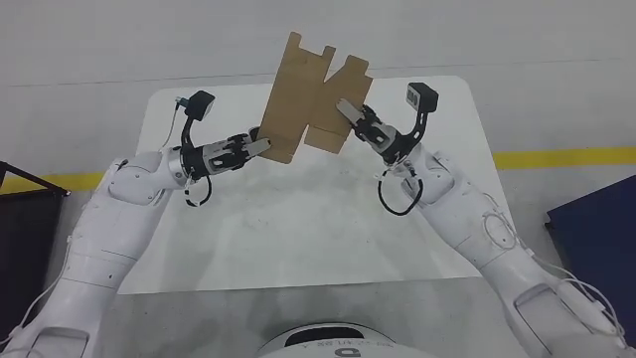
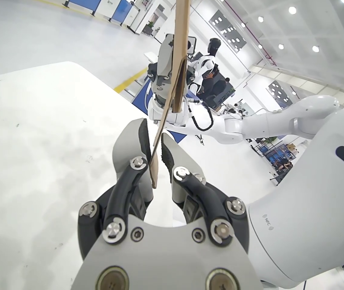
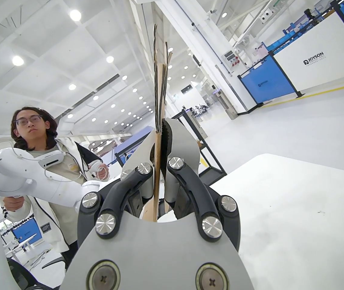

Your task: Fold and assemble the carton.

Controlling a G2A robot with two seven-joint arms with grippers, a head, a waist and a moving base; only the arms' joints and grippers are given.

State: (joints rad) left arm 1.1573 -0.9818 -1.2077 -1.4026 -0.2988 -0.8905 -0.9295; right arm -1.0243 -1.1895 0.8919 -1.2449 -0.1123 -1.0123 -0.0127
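Observation:
A flat brown carton is held tilted in the air above the far half of the white table. My left gripper is partly open around its near left corner. In the left wrist view, the carton runs edge-on between the two dark pads of the left gripper. My right gripper is shut on the carton's right side, near its notched flaps. The right wrist view shows the carton edge-on, clamped in the right gripper. In the left wrist view, the right arm's gripper also appears farther off, behind the carton.
The table top under the carton is bare white, with rounded corners. A dark blue object stands off the table's right side and a black frame off its left. A yellow line runs along the floor.

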